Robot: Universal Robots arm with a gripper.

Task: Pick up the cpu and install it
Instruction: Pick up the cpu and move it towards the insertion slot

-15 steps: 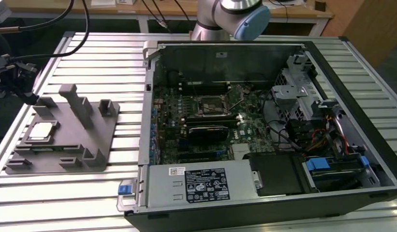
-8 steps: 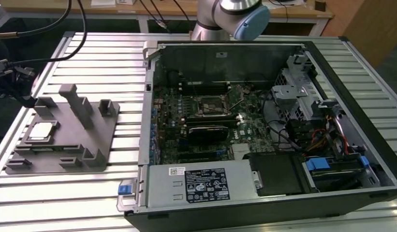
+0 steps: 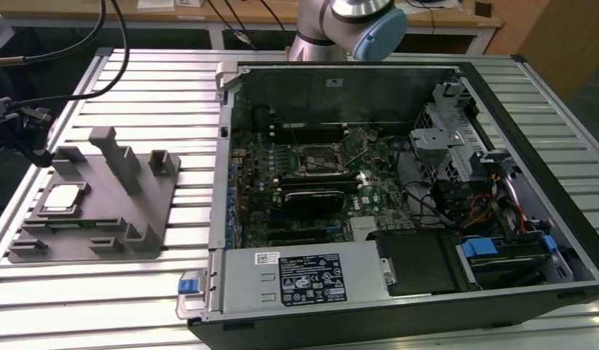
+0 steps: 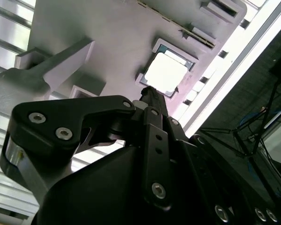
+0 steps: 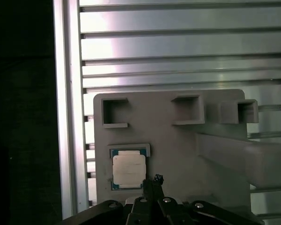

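The cpu [image 3: 63,197] is a small square chip with a pale metal top. It lies flat in a shallow pocket of the grey fixture plate [image 3: 104,219] at the exterior view's left. My gripper [image 3: 33,149] hangs above that plate's far left corner. In both wrist views the dark fingers come together in a narrow tip with nothing between them. That gripper tip [image 5: 158,179] is just beside a corner of the cpu [image 5: 129,169] and above the plate [image 5: 178,150]. In the second wrist view the gripper tip [image 4: 145,91] points at the edge of the cpu [image 4: 165,74].
An open computer case [image 3: 532,131] lies on the slatted metal table [image 3: 104,306], with the black motherboard socket [image 3: 319,162] in its middle. A tall grey post rises from the fixture plate close to the cpu. Cables hang at the exterior view's left edge.
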